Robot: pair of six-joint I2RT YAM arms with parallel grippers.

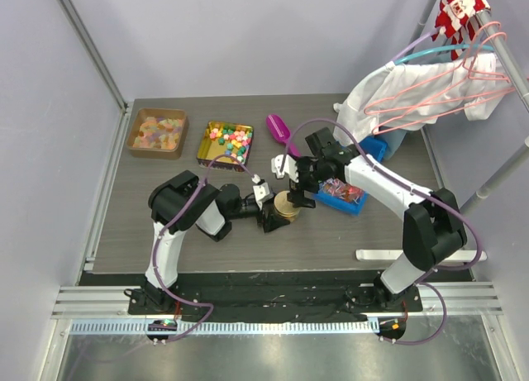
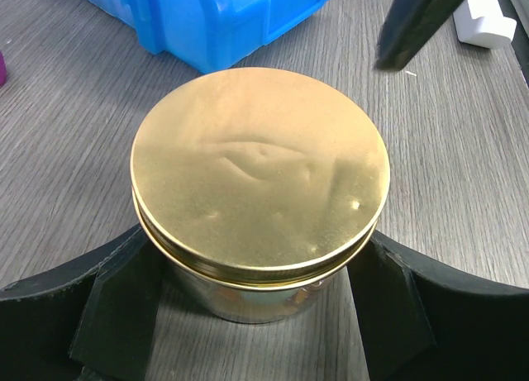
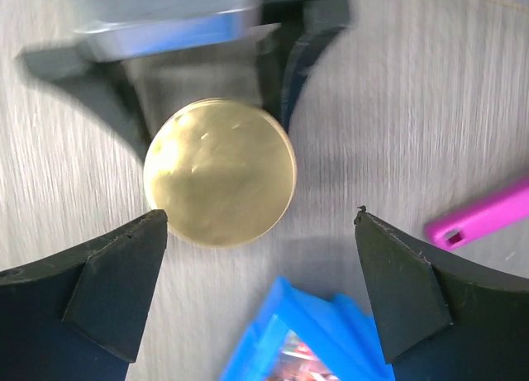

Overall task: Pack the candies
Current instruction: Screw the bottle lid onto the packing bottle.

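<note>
The candies [image 1: 157, 133], orange, yellow and whitish gummies, fill a brown tray [image 1: 135, 146] at the back left. A clear round jar with a gold lid [image 1: 287, 206] stands mid-table. It also shows in the left wrist view [image 2: 260, 166] and the right wrist view [image 3: 219, 170]. My left gripper [image 1: 277, 212] is shut on the jar, with a finger pressed against each side of it [image 2: 260, 269]. My right gripper [image 1: 299, 176] hovers open and empty just above and behind the jar [image 3: 260, 224]; that view is blurred.
A gold tray [image 1: 203, 153] of multicoloured candies sits beside the brown tray. A pink scoop [image 1: 278, 129] lies behind the jar. A blue bin [image 1: 355, 204] with wrapped items sits right of the jar. White clothes on hangers [image 1: 413, 96] hang at the back right.
</note>
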